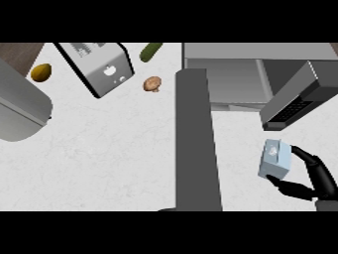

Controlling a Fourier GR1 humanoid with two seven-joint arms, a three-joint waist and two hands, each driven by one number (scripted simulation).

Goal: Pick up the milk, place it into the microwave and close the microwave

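White counter (113, 149), microwave (230, 79) open; right hand (323, 186) curled round milk (275, 159), which sits between thumb and fingers, left of palm.

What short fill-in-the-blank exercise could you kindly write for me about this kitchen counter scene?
1. The milk carton is held by the robot's ___ robot hand.
2. The door of the microwave stands ___.
3. The milk carton is ___ the microwave, not in it.

Missing words: right; open; outside.
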